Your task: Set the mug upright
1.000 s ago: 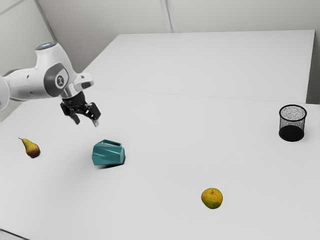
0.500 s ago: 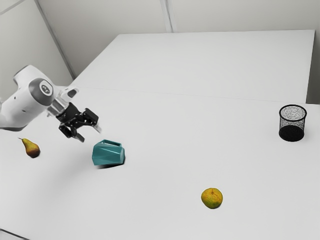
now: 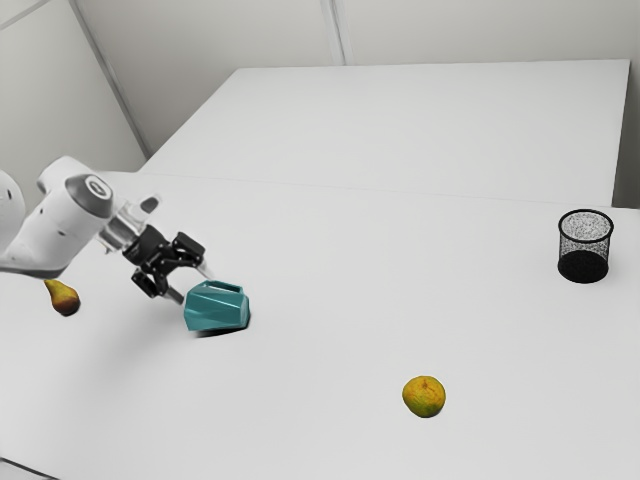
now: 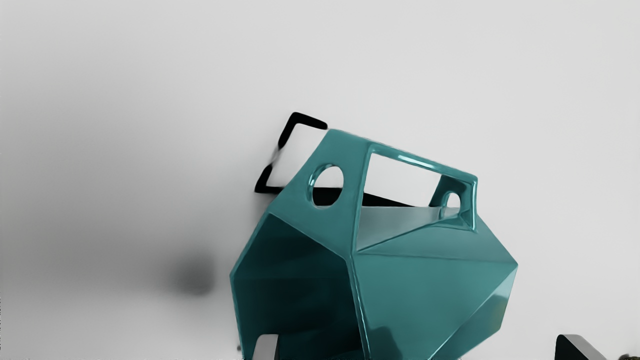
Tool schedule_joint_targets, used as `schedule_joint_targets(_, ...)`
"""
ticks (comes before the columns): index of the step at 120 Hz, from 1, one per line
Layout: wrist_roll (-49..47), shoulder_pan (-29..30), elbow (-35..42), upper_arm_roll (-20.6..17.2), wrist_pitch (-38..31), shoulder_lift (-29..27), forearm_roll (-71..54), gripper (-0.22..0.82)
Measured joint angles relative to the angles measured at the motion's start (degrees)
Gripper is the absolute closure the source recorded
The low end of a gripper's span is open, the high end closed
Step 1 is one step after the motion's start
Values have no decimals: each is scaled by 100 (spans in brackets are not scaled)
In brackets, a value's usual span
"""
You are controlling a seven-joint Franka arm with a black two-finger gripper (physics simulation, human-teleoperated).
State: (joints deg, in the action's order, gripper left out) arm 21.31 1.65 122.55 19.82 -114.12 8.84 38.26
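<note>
Mug (image 3: 217, 307), teal, one: lying on its side on the desk (image 3: 330, 340), just ahead of my claw (image 3: 192, 285). Handling, by my estimate: light, stiff, slick on its facets, possibly brittle; best held gently across the body, clear of the handle (image 4: 350, 150). Claw, one: spread wide, nothing gripped.

The arm (image 3: 62, 228) hid the narrow end of the pear (image 3: 66, 300) near the mug (image 3: 216, 307). The wrist view's edge cropped the mug and both jaws, plus some scrap (image 4: 629, 357) apart from the mug, too little to name. The shadow (image 4: 196, 275) beside the mug looked blurry.
</note>
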Motion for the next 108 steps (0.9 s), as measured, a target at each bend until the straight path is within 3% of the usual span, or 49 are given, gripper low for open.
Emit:
schedule_joint_targets(67,682,378,-20,5,813,293,905,1)
schedule_joint_targets(92,850,402,2,5,937,345,1075,17)
schedule_joint_targets(108,933,405,16,5,974,367,1121,35)
